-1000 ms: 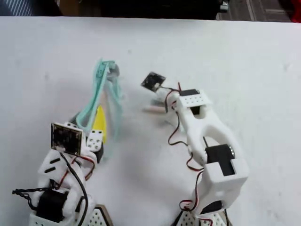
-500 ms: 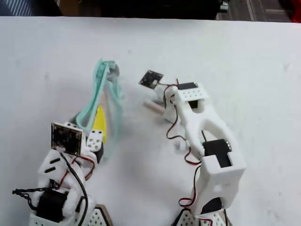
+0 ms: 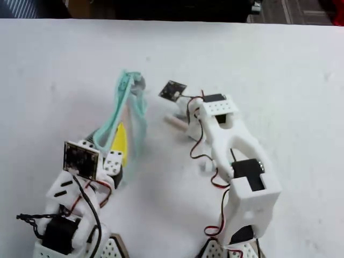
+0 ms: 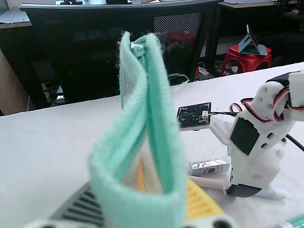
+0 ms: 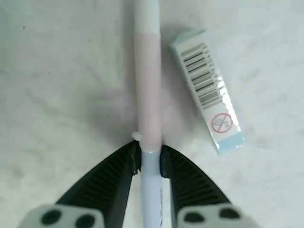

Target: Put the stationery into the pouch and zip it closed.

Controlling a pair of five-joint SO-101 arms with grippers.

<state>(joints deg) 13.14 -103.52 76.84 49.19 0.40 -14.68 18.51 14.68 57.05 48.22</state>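
Early stage: left hand (image 4: pixel 142 209) grips teal pouch (image 4: pixel 142 142) upright w/ zip open, right hand (image 5: pixel 151 159) pinches pen (image 5: pixel 146 95) lying on surface (image 3: pixel 269 70); barcoded packet (image 5: pixel 206 90) not yet in.

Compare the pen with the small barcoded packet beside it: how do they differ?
The pen is long, thin and round; the packet is short and flat. The pen is pink and white; the packet is white with a barcode. The right gripper clamps the pen; the packet lies free. Both rest on the table.
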